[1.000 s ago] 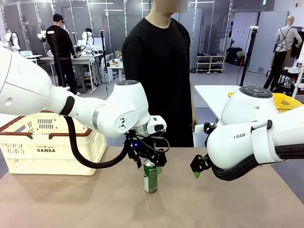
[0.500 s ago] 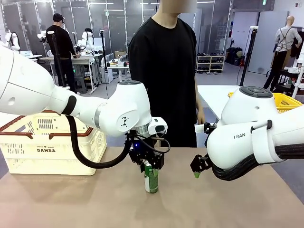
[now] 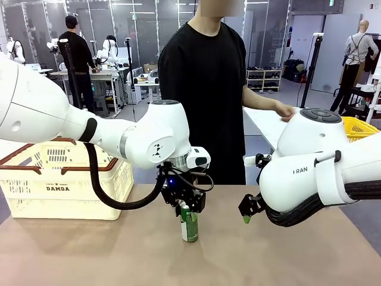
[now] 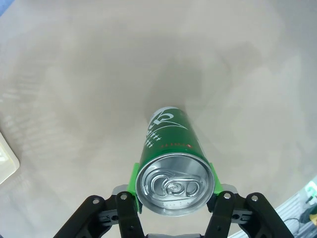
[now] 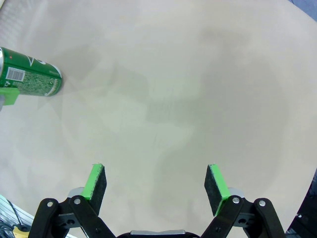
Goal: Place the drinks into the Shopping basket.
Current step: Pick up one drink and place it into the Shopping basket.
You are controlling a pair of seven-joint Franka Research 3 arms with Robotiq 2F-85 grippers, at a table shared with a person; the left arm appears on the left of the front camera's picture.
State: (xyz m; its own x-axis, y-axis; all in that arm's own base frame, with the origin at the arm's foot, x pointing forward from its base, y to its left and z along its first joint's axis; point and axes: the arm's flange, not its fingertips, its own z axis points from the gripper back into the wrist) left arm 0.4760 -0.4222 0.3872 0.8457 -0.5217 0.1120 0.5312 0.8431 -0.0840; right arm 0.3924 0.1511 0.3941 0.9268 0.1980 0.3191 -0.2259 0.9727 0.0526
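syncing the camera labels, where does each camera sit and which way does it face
front view: fixed between the arms, looking across the table at the person; both white arms show, left gripper shut on the green can, right gripper open.
left wrist view: on the left wrist, looking down at the can's silver top; its green pads clamp the can.
right wrist view: on the right wrist, looking down at the table past its open gripper; can in the upper left.
shared: all three show the green can on the table.

Bare tabletop lies open between can and basket.
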